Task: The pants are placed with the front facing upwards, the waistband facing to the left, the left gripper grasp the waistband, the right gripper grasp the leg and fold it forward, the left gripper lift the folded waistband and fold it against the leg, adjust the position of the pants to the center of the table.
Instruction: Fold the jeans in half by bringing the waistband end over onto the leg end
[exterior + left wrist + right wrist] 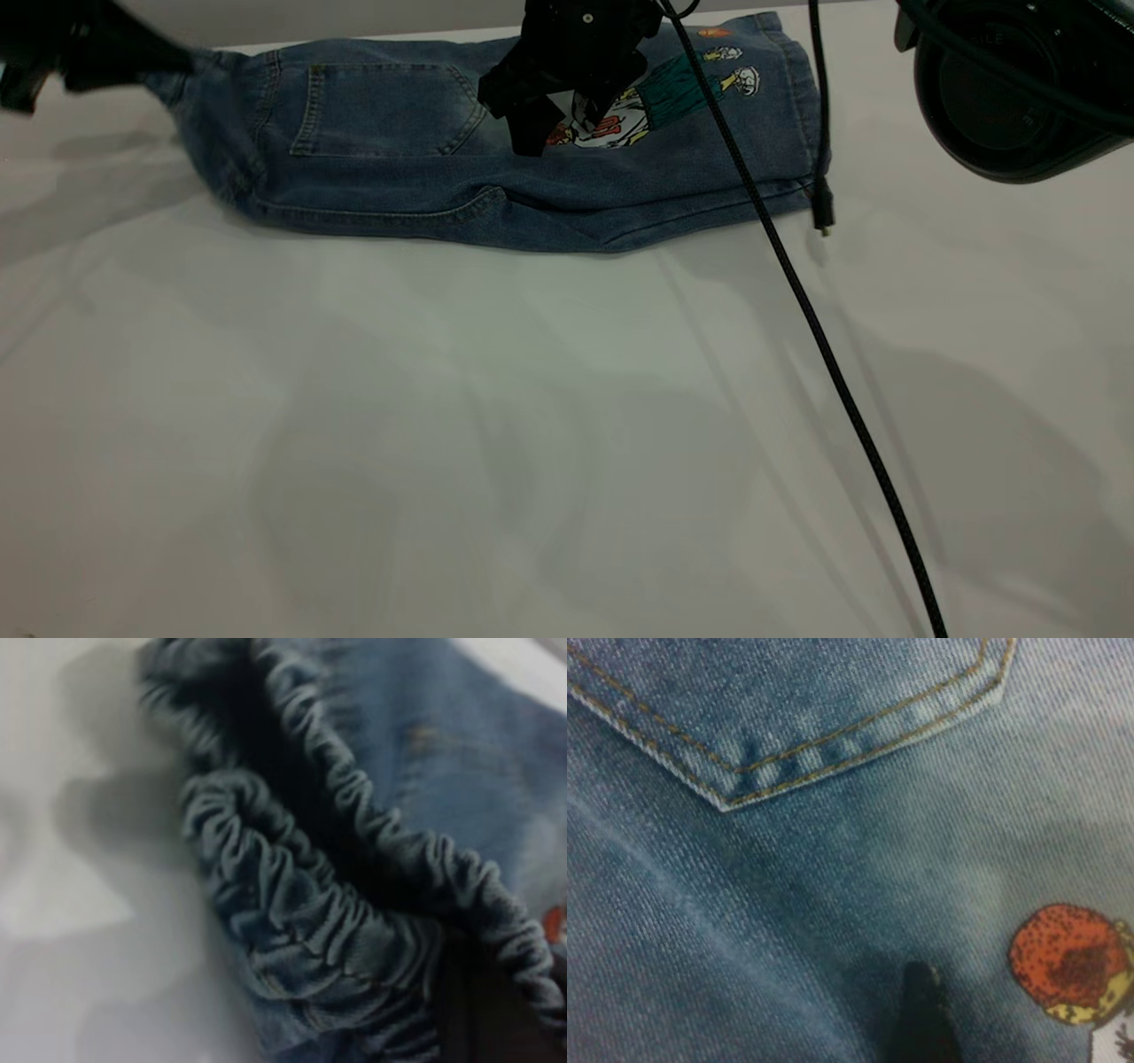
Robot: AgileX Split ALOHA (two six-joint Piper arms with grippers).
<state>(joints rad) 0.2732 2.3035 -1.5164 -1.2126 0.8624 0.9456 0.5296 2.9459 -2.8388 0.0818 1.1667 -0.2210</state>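
Note:
The pants point(390, 177) lie folded lengthwise at the far edge of the table point(532, 443), with the cartoon print point(673, 89) facing up. My left gripper point(133, 58) is at the far left, shut on the ruched waistband point(190, 106), whose corner is pulled up off the table. The left wrist view shows the waistband point(292, 904) bunched against the left gripper's point(496, 1010) dark jaw. My right gripper point(540, 133) hangs over the middle of the pants beside the print. Its jaws are part open over the denim point(788, 886), between a stitched pocket point(833, 700) and an orange printed ball point(1072, 961).
A black braided cable point(797, 292) runs diagonally from the far centre to the near right, crossing the leg end of the pants. A short plug point(824, 217) dangles beside the hem. A large black round housing point(1010, 89) fills the far right corner.

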